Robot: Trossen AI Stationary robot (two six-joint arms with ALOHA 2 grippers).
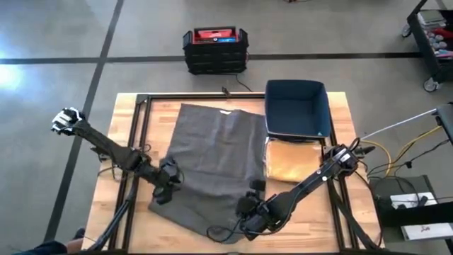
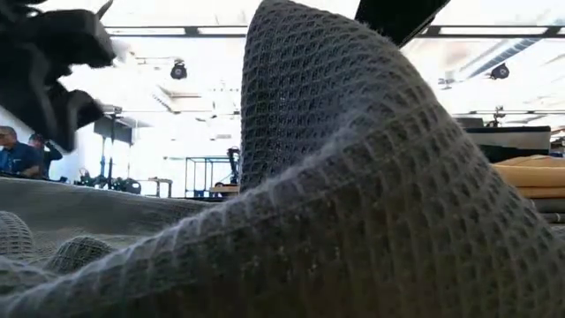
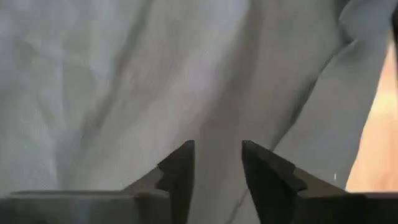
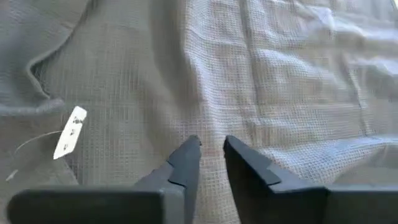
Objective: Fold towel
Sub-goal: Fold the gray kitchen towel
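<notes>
A grey waffle-weave towel (image 1: pixel 212 156) lies spread over the middle of the wooden table, its white tag (image 4: pixel 71 130) at the far edge. My left gripper (image 1: pixel 168 188) is open over the towel's near-left part; the left wrist view shows cloth (image 3: pixel 124 74) past its fingers. My right gripper (image 1: pixel 251 207) is at the towel's near-right part, open over the cloth. In the low view the towel (image 2: pixel 353 194) rises in a steep peak close to the camera, and my left gripper (image 2: pixel 53 71) hangs above the cloth. My right gripper has its two fingers apart above the towel's near-right part (image 4: pixel 211 163). The fingers slant from the table's far side toward the near edge. One layer or several, I cannot tell. The cloth is raised in a peak (image 2: pixel 291 35), and the rest lies on the table.
A dark blue bin (image 1: pixel 269 106) stands at the table's far right. A folded tan cloth (image 1: pixel 294 161) lies just in front of it, beside the towel's right edge. A black and red case (image 1: pixel 214 49) sits on the floor beyond the table.
</notes>
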